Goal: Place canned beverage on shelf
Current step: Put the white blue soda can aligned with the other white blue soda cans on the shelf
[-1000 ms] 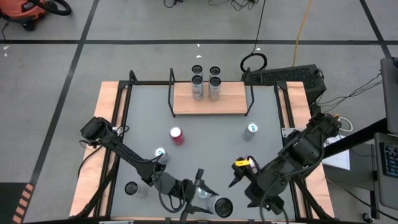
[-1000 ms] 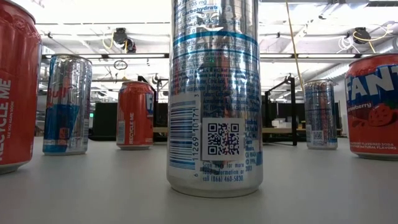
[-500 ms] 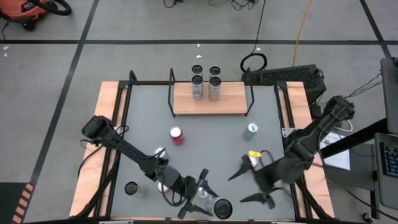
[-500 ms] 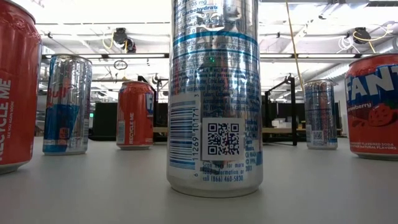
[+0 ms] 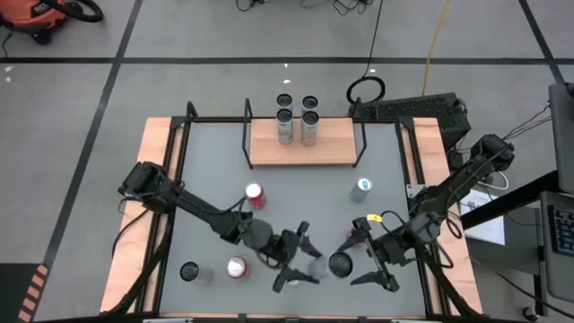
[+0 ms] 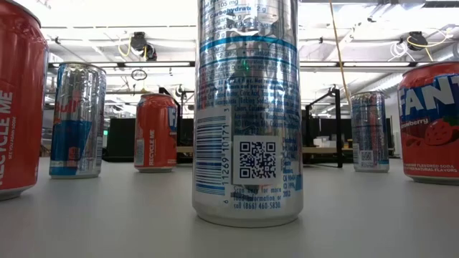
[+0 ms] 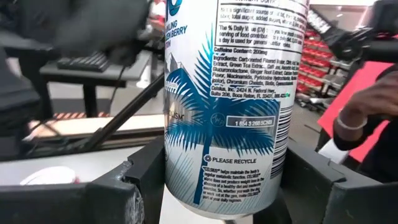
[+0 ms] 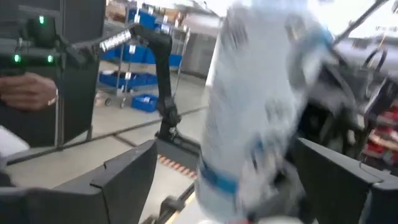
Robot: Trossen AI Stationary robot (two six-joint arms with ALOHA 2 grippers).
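Note:
A tall white can with a blue palm print point(image 7: 227, 106) is held near the table's near edge, its dark top point(image 5: 340, 264) showing from above. My left gripper point(image 5: 303, 258) reaches in from the left and is shut on it. My right gripper point(image 5: 357, 262) comes from the right and is open, one finger on each side of the same can point(image 8: 261, 106). I cannot tell if it touches the can. The shelf point(image 5: 332, 148), a light-wood board with black rod frames, stands at the far edge. Several silver cans point(image 5: 285, 126) stand on it. My left gripper pinches the can's lower body point(image 7: 180, 186) between its two fingers point(image 7: 127, 193). The fingers lie level and come from the table's left. The can stands upright in the hold and seems lifted clear of the table, above the tops of the other cans.
On the table stand a red can point(image 5: 256, 196), a teal-topped can point(image 5: 361, 187), a red-topped can point(image 5: 236, 266) and a dark-topped can point(image 5: 190, 271). The low view shows several cans, one silver can point(image 6: 247, 115) close up. A person's hand point(image 7: 357, 118) shows beyond the table.
My left gripper has carried the can from the near edge toward the table's right and far side. That uncovered the red-topped can. My right gripper has come down and swung from pointing down to level, and its fingers now stand around the can.

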